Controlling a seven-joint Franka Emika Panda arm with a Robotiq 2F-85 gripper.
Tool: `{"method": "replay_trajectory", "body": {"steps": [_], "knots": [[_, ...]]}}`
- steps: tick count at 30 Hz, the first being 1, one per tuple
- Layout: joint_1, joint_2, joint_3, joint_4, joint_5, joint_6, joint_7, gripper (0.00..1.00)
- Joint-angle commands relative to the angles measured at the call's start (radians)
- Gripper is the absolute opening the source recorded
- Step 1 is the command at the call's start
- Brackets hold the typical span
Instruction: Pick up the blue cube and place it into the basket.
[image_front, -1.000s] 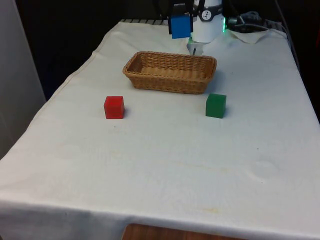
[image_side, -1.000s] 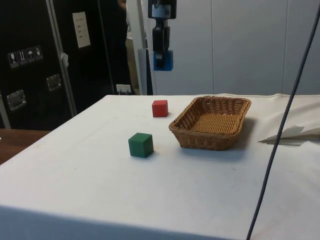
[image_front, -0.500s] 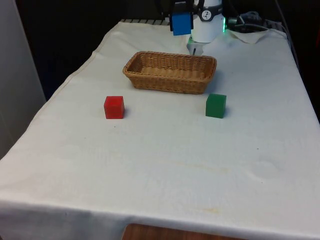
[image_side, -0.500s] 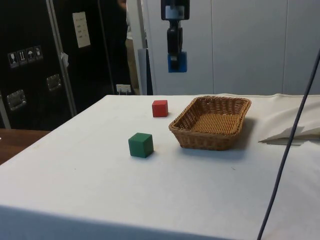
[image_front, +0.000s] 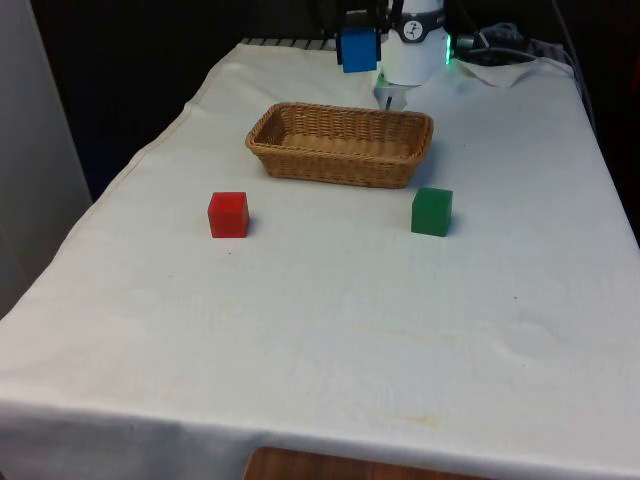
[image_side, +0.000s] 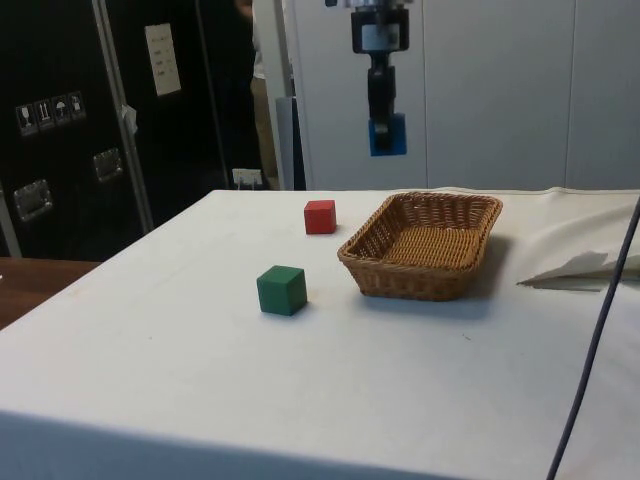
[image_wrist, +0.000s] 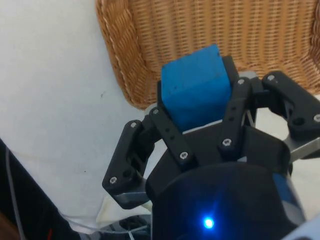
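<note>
Front view: gripper (image_front: 358, 42) high over the table's far end, beyond the basket (image_front: 341, 144), fingers clamped on the blue cube (image_front: 358, 50). Cube smooth, matte, sharp-edged. Basket shallow, rectangular, tan woven wicker with a braided rim. Red cube (image_front: 228, 214) on the white cloth (image_front: 330, 330) toward the front view's left, near the basket; green cube (image_front: 431, 211) toward the front view's right, just off the basket's corner. Both plain, solid-coloured, apart from the basket. Cloth lightly wrinkled, faint yellowish stains nearer the camera.

Side view: blue cube (image_side: 387, 134) hangs in the air in the gripper (image_side: 385, 128), above the basket's (image_side: 424, 245) rim on the red cube's (image_side: 320, 216) side, clear of the wicker. Green cube (image_side: 282, 290) alone on the cloth (image_side: 300, 390). Pale label (image_side: 161, 59) on the dark cabinet; its printing too small to read.

Wrist view: black fingers (image_wrist: 169, 132) pinch the blue cube (image_wrist: 196, 93) on two opposite faces. Below it, the basket's (image_wrist: 150, 55) close weave and thick rim, white cloth (image_wrist: 50, 90) beside.
</note>
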Motion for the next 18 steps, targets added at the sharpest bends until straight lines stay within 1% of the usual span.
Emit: {"method": "replay_trajectory", "body": {"steps": [1,2,3,9,10,11,12,16,18], "knots": [[-0.007,-0.014,-0.003,-0.018,-0.011,0.01,0.0,0.0],[0.0,-0.005,-0.004,-0.009,-0.001,0.002,-0.003,0.0],[-0.007,-0.018,-0.006,-0.026,-0.012,0.012,-0.003,0.0],[-0.007,-0.047,-0.036,-0.082,-0.012,0.037,-0.028,0.0],[-0.006,-0.049,-0.04,-0.088,-0.012,0.042,-0.032,0.0],[-0.001,-0.042,-0.039,-0.076,-0.004,0.025,-0.031,0.0],[-0.005,-0.051,-0.045,-0.095,-0.009,0.047,-0.036,0.0],[0.0,-0.056,-0.06,-0.125,0.004,0.08,-0.05,0.0],[0.001,-0.056,-0.062,-0.132,0.008,0.089,-0.052,0.0]]}}
